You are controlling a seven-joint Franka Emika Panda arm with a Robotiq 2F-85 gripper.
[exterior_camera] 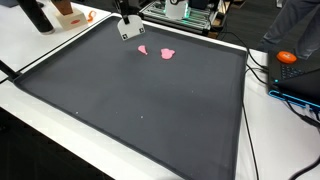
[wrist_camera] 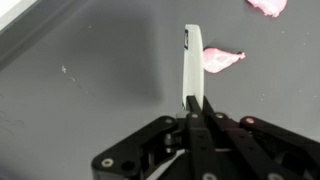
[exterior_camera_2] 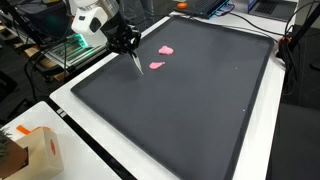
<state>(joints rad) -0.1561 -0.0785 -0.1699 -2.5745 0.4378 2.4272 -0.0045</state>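
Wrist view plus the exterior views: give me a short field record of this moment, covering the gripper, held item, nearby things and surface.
holder: gripper, jaws shut on the white plate
held item: slim, flat, reaching out past the jaws over the mat
nearest thing: pink piece, beside the plate's far end; contact cannot be told
also near: second pink piece, farther off
surface: dark mat on a white table

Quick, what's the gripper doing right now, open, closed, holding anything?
The gripper is closed on a white flat plate, whose far end lies close to a pink piece on the dark mat.
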